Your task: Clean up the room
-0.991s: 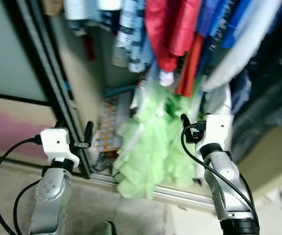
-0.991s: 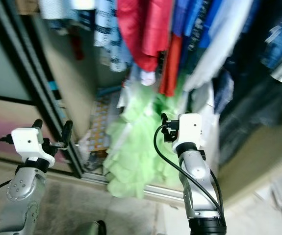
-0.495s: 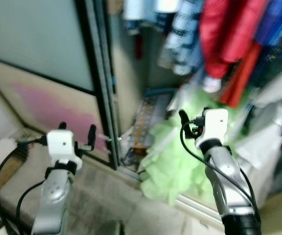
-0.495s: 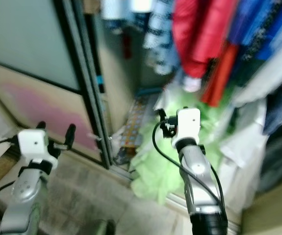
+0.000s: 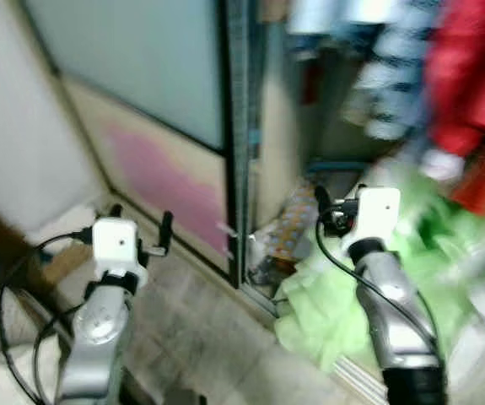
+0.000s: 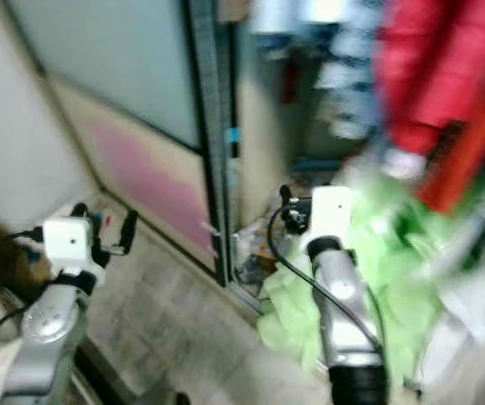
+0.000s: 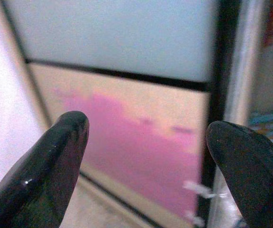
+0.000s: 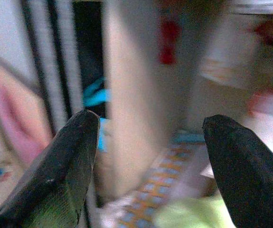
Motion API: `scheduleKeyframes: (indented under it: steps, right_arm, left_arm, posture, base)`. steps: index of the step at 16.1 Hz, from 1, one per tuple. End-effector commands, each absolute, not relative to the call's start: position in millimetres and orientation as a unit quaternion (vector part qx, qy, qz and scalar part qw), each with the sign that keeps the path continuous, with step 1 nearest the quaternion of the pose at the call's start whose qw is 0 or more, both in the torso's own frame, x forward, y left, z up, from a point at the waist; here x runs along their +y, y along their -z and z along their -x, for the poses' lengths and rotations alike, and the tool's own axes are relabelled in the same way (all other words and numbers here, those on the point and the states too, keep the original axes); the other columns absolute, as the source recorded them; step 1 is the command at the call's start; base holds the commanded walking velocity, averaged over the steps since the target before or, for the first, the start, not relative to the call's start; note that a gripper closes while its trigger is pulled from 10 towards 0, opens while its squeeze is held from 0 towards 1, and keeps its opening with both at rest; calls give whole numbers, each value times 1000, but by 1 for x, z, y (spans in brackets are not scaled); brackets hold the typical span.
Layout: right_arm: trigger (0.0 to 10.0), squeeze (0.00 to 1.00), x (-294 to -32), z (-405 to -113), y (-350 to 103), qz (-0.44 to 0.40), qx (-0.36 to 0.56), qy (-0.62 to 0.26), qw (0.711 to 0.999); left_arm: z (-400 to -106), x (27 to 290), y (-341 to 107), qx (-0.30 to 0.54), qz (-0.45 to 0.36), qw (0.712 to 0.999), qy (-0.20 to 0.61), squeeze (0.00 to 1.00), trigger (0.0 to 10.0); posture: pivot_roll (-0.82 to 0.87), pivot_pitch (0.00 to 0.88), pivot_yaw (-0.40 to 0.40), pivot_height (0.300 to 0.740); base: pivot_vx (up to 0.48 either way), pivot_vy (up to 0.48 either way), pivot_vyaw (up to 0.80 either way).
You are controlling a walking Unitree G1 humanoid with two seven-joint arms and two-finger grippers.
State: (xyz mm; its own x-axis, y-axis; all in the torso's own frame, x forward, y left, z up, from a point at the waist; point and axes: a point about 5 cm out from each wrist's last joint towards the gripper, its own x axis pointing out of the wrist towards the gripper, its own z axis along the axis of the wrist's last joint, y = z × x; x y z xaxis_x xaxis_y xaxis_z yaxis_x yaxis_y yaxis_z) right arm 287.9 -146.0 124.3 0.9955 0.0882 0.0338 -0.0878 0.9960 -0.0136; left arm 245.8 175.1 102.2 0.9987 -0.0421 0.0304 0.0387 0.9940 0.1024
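Both grippers up, empty, at the open wardrobe.
Left gripper fingers spread before the sliding door; right gripper spread too, above the light-green garment heaped on the wardrobe's bottom track, under a red garment.

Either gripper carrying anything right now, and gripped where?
Nothing is held. The left gripper and right gripper are both open, with only empty space between their black fingers.

frosted glass door, green cloth heap
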Motion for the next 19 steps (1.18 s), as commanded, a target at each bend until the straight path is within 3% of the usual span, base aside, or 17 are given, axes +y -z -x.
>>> scheduleKeyframes:
  steps: [1,4,10,17,19]
  right_arm:
    - [10000,0,-150,-290,-127,2,-22,-29,999]
    - [10000,0,-145,-291,-126,24,-19,-39,999]
    - [10000,0,-134,-292,-127,80,-23,-71,994]
    - [10000,0,-131,-289,-130,56,-36,-101,993]
    - [10000,0,-130,-289,-132,61,-40,-107,992]
  left_arm:
    - [-249,173,-105,-19,-57,998,19,0,10000]
    - [-250,171,-106,-21,-54,998,22,0,10000]
    - [-252,171,-106,-20,-47,999,17,0,10000]
    - [-253,175,-108,-33,-13,999,-8,0,10000]
    - [-253,175,-108,-32,-21,999,-9,0,10000]
  posture:
    - [-97,0,15,740]
    - [-97,0,14,740]
    - [-105,0,6,740]
    - [-102,0,1,740]
    - [-101,0,1,740]
  base:
    - [0,0,0]
    - [0,0,0]
    - [0,-322,0]
    - [0,0,0]
    - [0,0,800]
